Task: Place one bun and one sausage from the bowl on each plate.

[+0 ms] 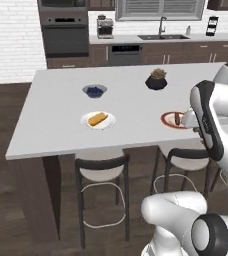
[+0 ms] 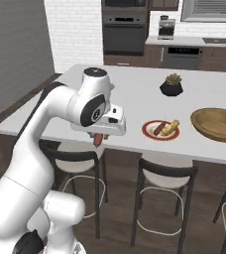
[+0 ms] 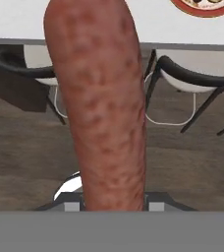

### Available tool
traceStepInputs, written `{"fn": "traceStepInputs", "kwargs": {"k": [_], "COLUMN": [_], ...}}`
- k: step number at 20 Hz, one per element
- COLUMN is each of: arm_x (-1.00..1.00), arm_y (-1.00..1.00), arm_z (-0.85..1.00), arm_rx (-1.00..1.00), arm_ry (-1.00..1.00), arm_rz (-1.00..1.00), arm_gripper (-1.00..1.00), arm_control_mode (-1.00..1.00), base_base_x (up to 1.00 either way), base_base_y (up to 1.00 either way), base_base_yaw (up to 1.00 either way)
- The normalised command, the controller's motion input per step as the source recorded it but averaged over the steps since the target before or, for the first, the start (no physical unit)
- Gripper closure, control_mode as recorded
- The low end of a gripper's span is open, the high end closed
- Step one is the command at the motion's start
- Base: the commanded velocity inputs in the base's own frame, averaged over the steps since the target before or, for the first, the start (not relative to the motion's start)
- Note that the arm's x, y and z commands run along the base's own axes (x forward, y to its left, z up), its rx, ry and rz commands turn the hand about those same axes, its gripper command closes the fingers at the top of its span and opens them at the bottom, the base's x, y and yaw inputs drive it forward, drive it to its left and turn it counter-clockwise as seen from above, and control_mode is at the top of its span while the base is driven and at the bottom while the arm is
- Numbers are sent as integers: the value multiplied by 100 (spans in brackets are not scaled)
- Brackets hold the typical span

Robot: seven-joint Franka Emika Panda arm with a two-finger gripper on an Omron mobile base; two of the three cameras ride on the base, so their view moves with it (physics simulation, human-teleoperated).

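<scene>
My gripper is shut on a reddish-brown sausage that hangs down from it at the counter's front edge. In the hand view this sausage runs up the middle from between the fingertips. The white plate carries one bun. To its right, the red-rimmed plate holds a sausage and a bun. The wooden bowl sits further right on the counter, and it looks empty.
A grey bowl of blue berries and a black plant pot stand further back on the counter. Three stools are tucked under the front edge. My own arm hides the counter's right end in the left base view.
</scene>
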Motion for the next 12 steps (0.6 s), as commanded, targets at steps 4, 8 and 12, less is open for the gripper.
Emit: {"fn": "traceStepInputs", "kwargs": {"k": [4,8,12], "arm_x": [0,0,0], "arm_y": [0,0,0], "arm_z": [0,0,0], "arm_rx": [0,0,0], "arm_ry": [0,0,0], "arm_rz": [0,0,0], "arm_gripper": [100,100,100], "arm_control_mode": [100,100,100], "base_base_x": [51,91,96], "base_base_y": [100,100,88], "base_base_yaw": [-12,-17,-21]}}
